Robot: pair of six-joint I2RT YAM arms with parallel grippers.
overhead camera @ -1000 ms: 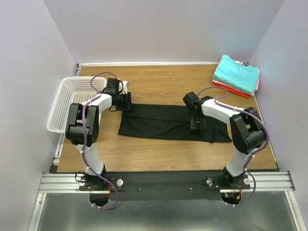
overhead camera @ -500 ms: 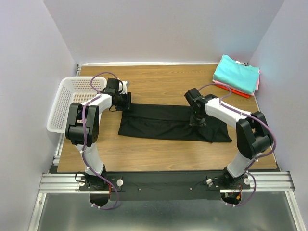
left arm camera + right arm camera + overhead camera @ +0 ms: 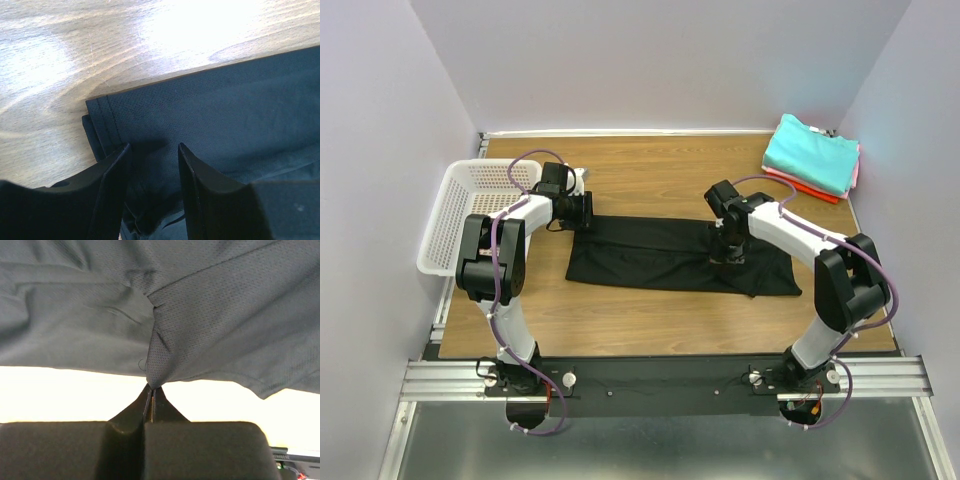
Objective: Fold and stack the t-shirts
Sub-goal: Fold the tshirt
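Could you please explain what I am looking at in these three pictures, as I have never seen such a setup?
These are two robot arms bolted to the near edge of a wooden table. The wide picture comes from a fixed camera above and behind them; the other two come from a camera on each wrist. A black t-shirt lies stretched across the table, a white lattice basket sits at the left edge, and a stack of folded t-shirts, teal on top, sits in the far right corner. The right claw is shut, pinching a fold of the black shirt. The left claw is open at the shirt's hemmed corner.
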